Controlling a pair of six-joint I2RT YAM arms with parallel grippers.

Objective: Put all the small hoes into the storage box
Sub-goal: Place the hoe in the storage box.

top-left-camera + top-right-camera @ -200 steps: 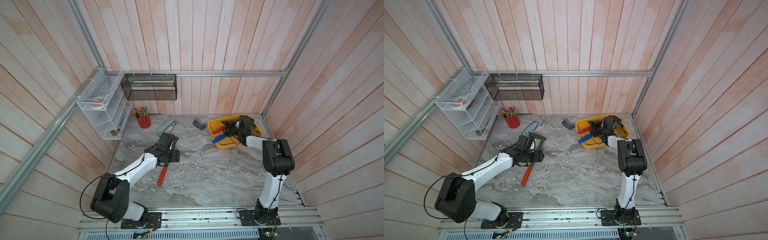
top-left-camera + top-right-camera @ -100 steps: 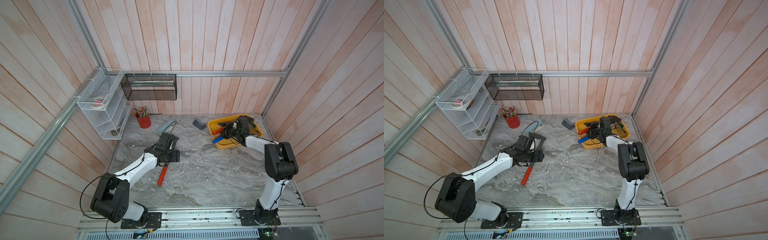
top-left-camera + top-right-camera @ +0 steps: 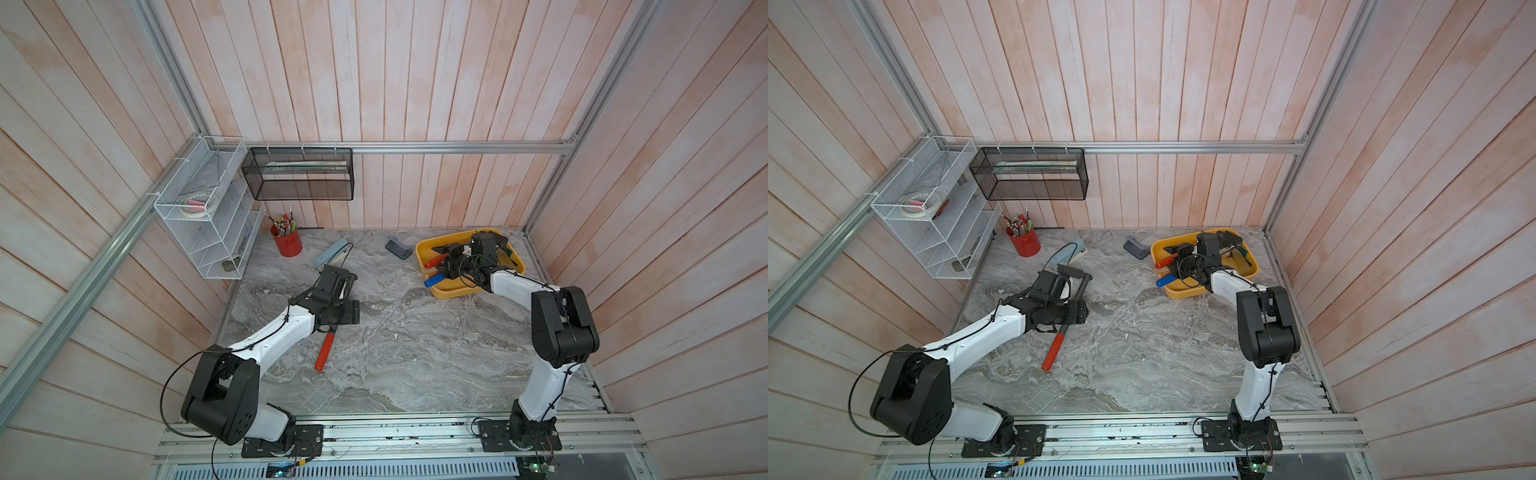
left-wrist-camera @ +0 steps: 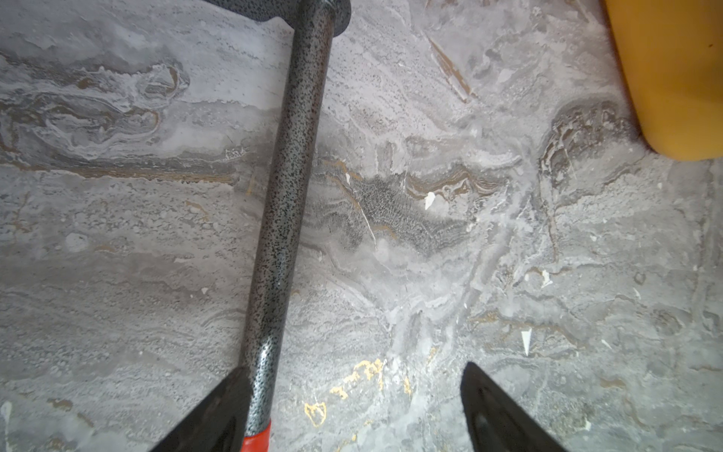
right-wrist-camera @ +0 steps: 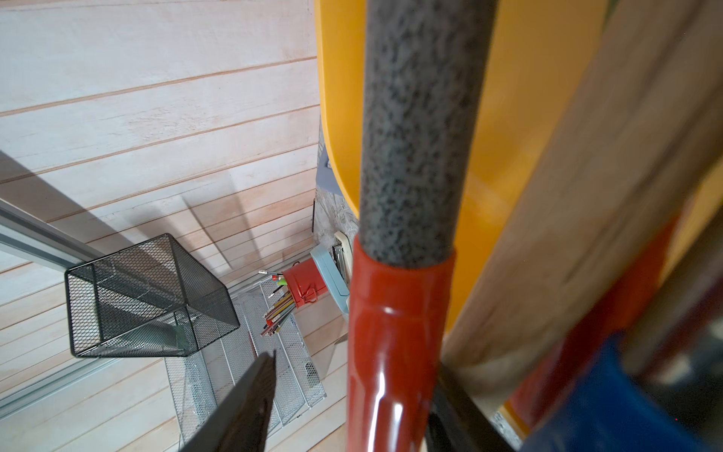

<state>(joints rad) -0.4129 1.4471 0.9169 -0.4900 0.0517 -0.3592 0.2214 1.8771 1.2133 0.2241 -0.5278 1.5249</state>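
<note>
The small hoe (image 3: 434, 262) has a red grip and a speckled grey shaft (image 5: 414, 137). It lies in the yellow storage box (image 3: 457, 295) at the back right, with its grip pointing over the left rim. My right gripper (image 5: 356, 364) is open around the red grip: one finger stands clear of it and the other is against it. Both top views show this gripper (image 3: 1185, 266) low over the box (image 3: 1187, 294). My left gripper (image 4: 356, 368) is open over the table. One of its fingers rests beside the shaft of a second red-handled tool (image 3: 325, 357).
A blue-handled tool (image 3: 434, 281) and a wooden handle (image 5: 587, 195) also lie in the box. A grey block (image 3: 397, 248), a pale blue stapler (image 3: 330, 254) and a red pencil cup (image 3: 287, 243) stand at the back. A black mesh basket (image 3: 299, 174) and a white wire rack (image 3: 208, 224) hang on the walls.
My right gripper's jaws have opened wider around the hoe's red grip, and that arm's elbow has shifted slightly right. The left arm has not moved.
</note>
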